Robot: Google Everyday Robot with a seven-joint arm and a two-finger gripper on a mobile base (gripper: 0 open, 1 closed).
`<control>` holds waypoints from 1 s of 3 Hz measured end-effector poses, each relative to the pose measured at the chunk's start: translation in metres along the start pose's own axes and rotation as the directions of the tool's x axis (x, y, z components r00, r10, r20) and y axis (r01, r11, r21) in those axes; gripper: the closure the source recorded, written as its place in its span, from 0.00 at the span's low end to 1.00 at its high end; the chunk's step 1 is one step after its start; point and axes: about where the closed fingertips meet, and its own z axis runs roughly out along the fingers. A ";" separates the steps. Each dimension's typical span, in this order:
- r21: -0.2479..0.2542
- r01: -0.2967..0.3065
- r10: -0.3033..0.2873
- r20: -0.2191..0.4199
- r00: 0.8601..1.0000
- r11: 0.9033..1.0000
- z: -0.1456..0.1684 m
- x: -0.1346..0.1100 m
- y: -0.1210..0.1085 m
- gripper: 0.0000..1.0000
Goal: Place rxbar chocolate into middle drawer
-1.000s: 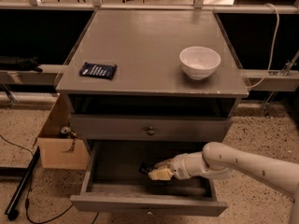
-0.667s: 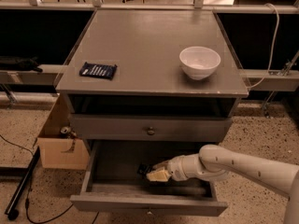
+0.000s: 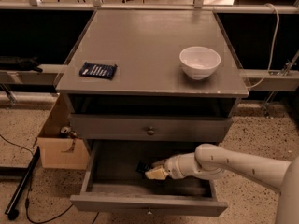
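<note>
The rxbar chocolate (image 3: pixel 142 166) shows as a small dark sliver inside the open middle drawer (image 3: pixel 140 202), low over the dark floor, a little left of centre and nearer the back than the front panel. Most of it is lost against the shadowed box, so its lettering cannot be read. The gripper (image 3: pixel 150 170) is closed on the bar's right end, and the bar sticks out to the left beyond the cream tip. The white arm (image 3: pixel 233 164) reaches in from the right over the drawer's right wall. As a judgement, the bar is light and flat, with a slick foil wrapper and a firm but slightly bendable body. A pinch across the flat faces near one end suits it, with modest pressure, since it could slide out of a loose hold, though a short drop would not hurt it. Directly above is the shallower closed drawer front (image 3: pixel 117 127) with its round knob (image 3: pixel 150 130). On the grey table top (image 3: pixel 149 36) a blue-wrapped bar (image 3: pixel 98 70) lies near the left edge and a white bowl (image 3: pixel 200 62) sits well apart on the right. A cardboard box (image 3: pixel 60 150) stands on the floor just left of the cabinet.
</note>
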 end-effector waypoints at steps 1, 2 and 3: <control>0.023 0.013 -0.013 0.001 1.000 1.000 0.002 0.000 -0.007 1.00; 0.040 0.019 -0.019 0.004 1.000 0.999 0.001 0.004 -0.012 1.00; 0.054 0.022 -0.021 -0.013 1.000 0.998 0.001 0.009 -0.014 1.00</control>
